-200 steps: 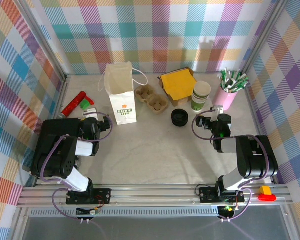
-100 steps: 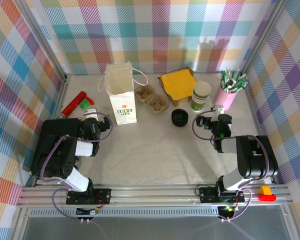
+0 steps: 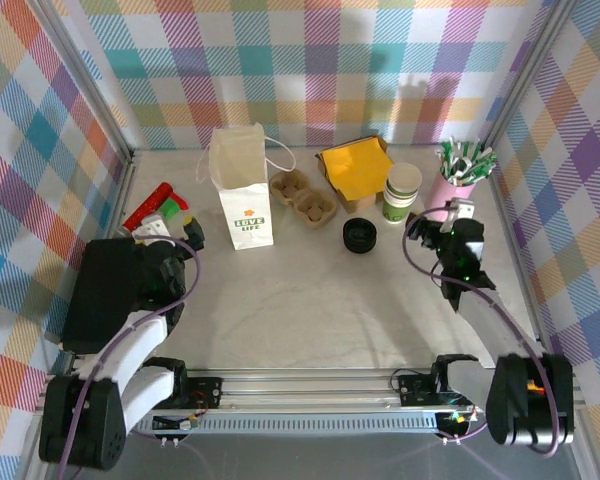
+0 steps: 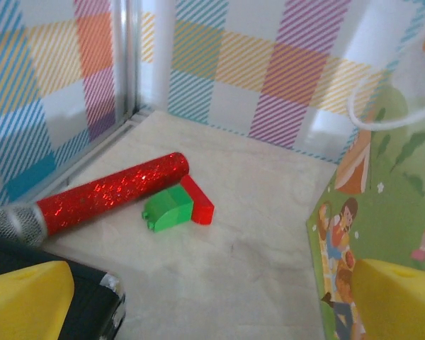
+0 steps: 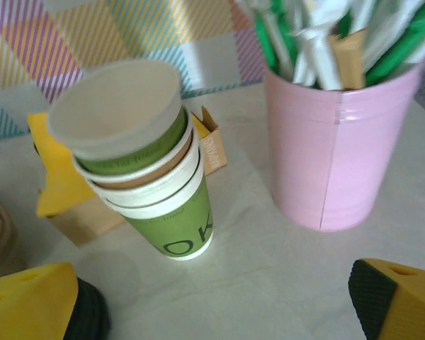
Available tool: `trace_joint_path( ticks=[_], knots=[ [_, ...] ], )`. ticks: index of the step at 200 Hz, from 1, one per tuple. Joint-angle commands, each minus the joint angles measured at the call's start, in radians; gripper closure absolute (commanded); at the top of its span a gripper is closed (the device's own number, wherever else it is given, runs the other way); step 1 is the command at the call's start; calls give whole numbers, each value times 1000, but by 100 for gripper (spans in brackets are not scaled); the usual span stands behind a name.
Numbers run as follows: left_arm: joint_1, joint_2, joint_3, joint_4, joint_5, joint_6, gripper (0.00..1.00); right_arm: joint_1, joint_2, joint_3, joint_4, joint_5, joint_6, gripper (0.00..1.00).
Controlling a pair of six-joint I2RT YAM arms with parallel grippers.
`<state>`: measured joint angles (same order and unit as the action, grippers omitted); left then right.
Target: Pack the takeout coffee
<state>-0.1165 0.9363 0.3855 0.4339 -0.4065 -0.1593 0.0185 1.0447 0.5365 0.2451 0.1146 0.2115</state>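
Both arms have reached forward, jaws released; your right jaws stand nearer the upright takeout coffee (image 3: 402, 193), ahead and slightly left

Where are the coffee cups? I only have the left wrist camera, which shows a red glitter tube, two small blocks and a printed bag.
Observer: The paper cups stand nested at the back right, between the yellow box and the pink cup of sticks.
Operator: What would close one?
Observer: A black lid lies flat in front of the yellow box, apart from the cups.
Operator: Which arm is nearer?
Observer: The right gripper, open and holding nothing, sits just in front of the cups.
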Motion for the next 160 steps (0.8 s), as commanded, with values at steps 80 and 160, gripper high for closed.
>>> trace_joint_path(
  ticks=[80,160],
  knots=[
    [-8,-163,528,-959,178,-319,0,16,317,798,-993,-68,346,9],
    [-8,-170,547,-991,299,-272,0,65,700,1172,-1113,-16,338,32]
  ],
)
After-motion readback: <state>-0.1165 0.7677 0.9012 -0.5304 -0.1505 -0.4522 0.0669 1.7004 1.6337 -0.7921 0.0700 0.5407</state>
